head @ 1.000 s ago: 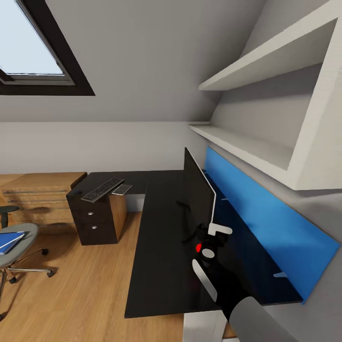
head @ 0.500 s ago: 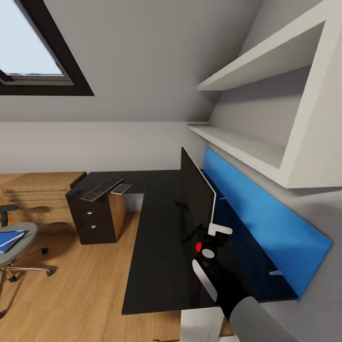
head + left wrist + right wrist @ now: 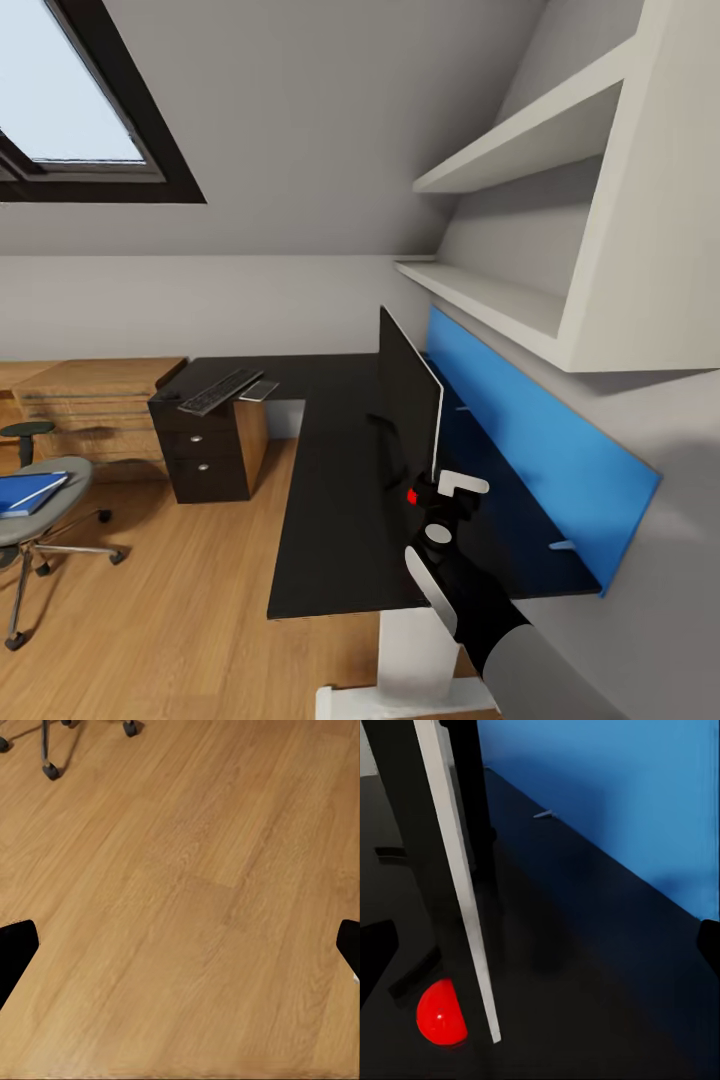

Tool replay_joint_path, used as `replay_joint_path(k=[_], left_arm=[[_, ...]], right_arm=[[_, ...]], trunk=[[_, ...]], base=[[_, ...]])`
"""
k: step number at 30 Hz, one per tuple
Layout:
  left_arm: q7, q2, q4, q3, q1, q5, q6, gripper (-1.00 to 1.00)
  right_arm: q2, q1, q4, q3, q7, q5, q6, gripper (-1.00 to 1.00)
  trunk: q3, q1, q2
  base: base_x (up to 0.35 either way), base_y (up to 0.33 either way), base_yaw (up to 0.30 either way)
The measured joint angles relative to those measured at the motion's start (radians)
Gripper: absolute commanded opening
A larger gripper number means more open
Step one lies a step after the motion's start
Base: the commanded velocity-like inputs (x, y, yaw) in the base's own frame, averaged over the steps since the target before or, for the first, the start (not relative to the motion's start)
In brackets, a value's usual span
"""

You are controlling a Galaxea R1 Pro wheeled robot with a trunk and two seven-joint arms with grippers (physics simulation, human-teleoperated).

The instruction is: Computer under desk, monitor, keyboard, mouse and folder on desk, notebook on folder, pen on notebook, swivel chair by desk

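One by one, logging the task items from the head view. Finding the monitor (image 3: 405,400) standing upright on the tabletop (image 3: 330,500), seen edge-on at centre frame, just in front of the long blue wall panel (image 3: 530,440) running right of centre. Finding the keyboard (image 3: 218,390) lying on the far wing of the tabletop, left of centre, above the black drawer unit (image 3: 205,455). Finding the notebook (image 3: 260,389) lying flat just beside the keyboard, on the side toward the monitor. Finding the folder (image 3: 28,492) resting on the seat of the swivel chair (image 3: 78,468) at the left edge of the frame, well apart from the tabletop, on the wooden floor (image 3: 170,600). Noting also a light wooden dresser (image 3: 90,405) behind the chair, a skylight window (image 3: 80,120) at upper left and white shelves (image 3: 500,290) at upper right.

Checking the right gripper (image 3: 440,490): hovering over the tabletop at lower centre, close to the near end of the monitor. Seeing it in the right wrist view (image 3: 540,952) with fingers spread wide and holding nothing, the monitor's pale edge and a red marker (image 3: 441,1012) lying ahead between them. Unable to tell whether touching the monitor.

Checking the left gripper (image 3: 180,949): fingers spread wide, holding nothing, pointing at bare floor, with the chair's castors in sight beyond.
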Motion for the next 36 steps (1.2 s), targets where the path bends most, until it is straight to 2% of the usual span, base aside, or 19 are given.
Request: replay_joint_path(k=[16, 20, 22, 24, 31, 36], left_arm=[[0.000, 0.000, 0.000, 0.000, 0.000, 0.003, 0.000, 1.00], [0.000, 0.000, 0.000, 0.001, 0.000, 0.003, 0.000, 1.00], [0.000, 0.000, 0.000, 0.000, 0.000, 0.003, 0.000, 1.00], [0.000, 0.000, 0.000, 0.001, 0.000, 0.003, 0.000, 1.00], [0.000, 0.000, -0.004, 0.003, 0.000, 0.003, -0.001, 1.00], [0.002, 0.000, -0.055, 0.002, 0.000, 0.001, 0.002, 1.00]], right_arm=[[0.001, 0.000, 0.018, 0.002, 0.000, 0.001, -0.001, 1.00], [0.003, 0.000, 0.022, 0.038, 0.001, 0.003, -0.006, 1.00], [0.003, 0.000, 0.023, 0.093, -0.001, 0.003, -0.017, 1.00], [0.003, 0.000, 0.024, 0.107, -0.001, 0.003, -0.020, 1.00], [0.003, 0.000, 0.023, 0.121, -0.001, -0.001, -0.025, 1.00], [0.001, 0.003, 0.054, 0.119, -0.006, -0.003, -0.047, 1.00]], trunk=[[0.000, 0.000, 0.000], [0.000, 0.000, 0.000], [0.000, 0.000, 0.000], [0.000, 0.000, 0.000], [0.000, 0.000, 0.000], [0.000, 0.000, 0.000]], base=[[-0.334, 0.000, 0.000], [-0.335, 0.000, 0.000], [-0.335, 0.000, 0.000], [-0.335, 0.000, 0.000], [-0.335, 0.000, -0.002], [-0.244, 0.000, -0.021]])
